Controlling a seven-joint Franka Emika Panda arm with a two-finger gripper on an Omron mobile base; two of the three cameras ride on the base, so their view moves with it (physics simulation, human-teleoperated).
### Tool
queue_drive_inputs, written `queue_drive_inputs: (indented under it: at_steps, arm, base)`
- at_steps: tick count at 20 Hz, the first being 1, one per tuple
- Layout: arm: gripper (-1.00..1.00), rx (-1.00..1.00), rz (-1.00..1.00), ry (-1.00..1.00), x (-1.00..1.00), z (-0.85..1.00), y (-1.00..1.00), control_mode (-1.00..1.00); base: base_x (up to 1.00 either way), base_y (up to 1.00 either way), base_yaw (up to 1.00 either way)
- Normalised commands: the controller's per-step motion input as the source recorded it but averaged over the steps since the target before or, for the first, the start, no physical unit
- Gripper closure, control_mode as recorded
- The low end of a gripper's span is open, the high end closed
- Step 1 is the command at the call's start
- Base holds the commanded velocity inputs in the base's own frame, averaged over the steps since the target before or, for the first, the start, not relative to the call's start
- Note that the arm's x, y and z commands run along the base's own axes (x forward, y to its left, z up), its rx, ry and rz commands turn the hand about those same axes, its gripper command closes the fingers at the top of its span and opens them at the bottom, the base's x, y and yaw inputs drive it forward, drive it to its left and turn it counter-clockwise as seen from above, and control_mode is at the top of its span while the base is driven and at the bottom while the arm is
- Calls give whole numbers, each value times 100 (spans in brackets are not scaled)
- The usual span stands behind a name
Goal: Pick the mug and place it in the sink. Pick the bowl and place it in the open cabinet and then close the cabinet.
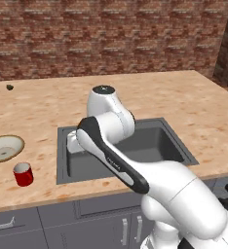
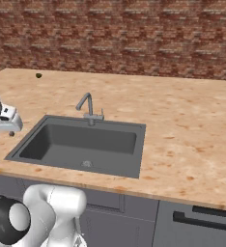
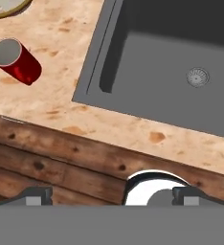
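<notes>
Brick wall stands behind a long tan counter. On the counter, the red mug stands just left of the sink, so it has not been moved yet. Close behind the mug sits the cream bowl, also waiting. The sink looks bare, with its tap at the back. The gripper hangs above the sink's near edge with its jaws wide apart, holding nothing. I think every step is still left.

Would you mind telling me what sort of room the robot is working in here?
A kitchen, rendered: a sink with a tap is set into a counter over grey base cabinets, with a mug and bowl beside it.
</notes>
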Motion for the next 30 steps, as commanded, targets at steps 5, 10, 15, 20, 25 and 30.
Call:
queue_drive_inputs:
  at_steps: [5,10,15,20,25,30]
  arm:
    - [-100,0,18,0,-3,-7,64,-100]
    - [-100,0,15,0,-8,-20,48,-100]
    - [-100,1,11,0,-9,-27,45,-100]
    - [-100,1,9,0,-7,-27,51,-100]
    - [-100,2,3,0,0,-27,37,-100]
    - [-100,2,5,0,3,-26,13,-100]
  base:
    - [0,0,0]
    - [0,0,0]
    - [0,0,0]
    - [0,0,0]
    - [0,0,0]
    - [0,0,0]
